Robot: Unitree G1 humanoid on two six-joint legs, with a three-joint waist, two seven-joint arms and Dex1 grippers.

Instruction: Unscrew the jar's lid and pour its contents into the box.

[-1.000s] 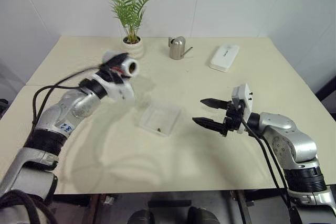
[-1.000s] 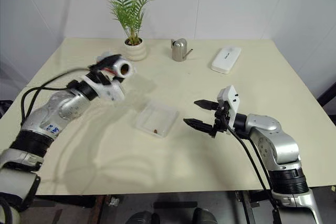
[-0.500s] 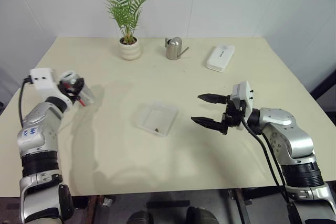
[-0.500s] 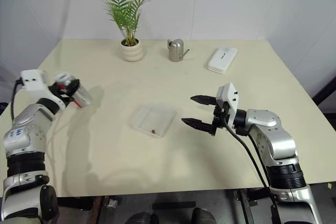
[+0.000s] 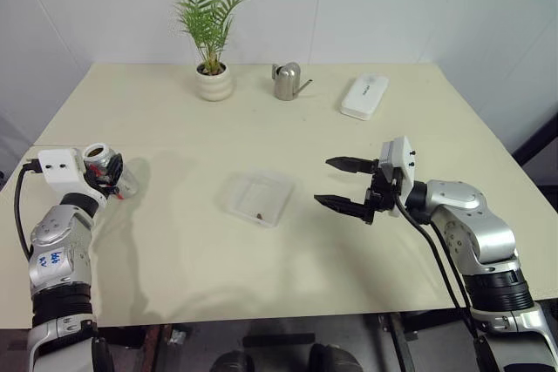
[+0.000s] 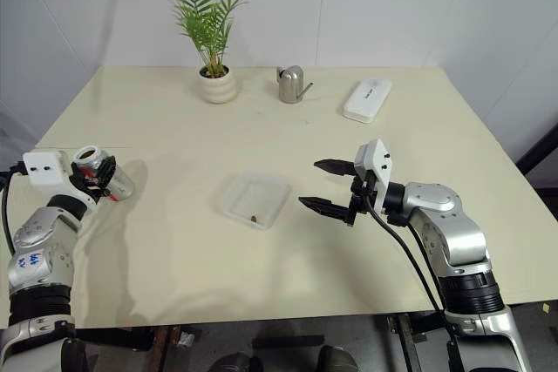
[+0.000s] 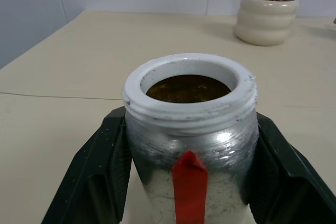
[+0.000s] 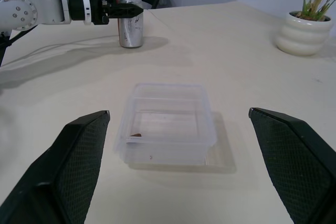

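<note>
A: Where does the task stand?

B: The jar (image 7: 191, 145) stands upright at the desk's (image 5: 288, 259) left edge with its mouth bare, so the unscrewing looks done. The left gripper (image 5: 106, 176) has its jaws on either side of the jar, gripping or only just easing; I can't tell which.

A: And the pouring?

B: The box (image 8: 168, 121) sits mid-desk with one small dark bit inside, so the pour seems made. The jar's inside looks dark; whether anything remains is hard to make out.

A: The other arm?

B: The right gripper (image 5: 342, 185) hovers right of the box, jaws spread wide and empty. I can't spot the lid.
</note>
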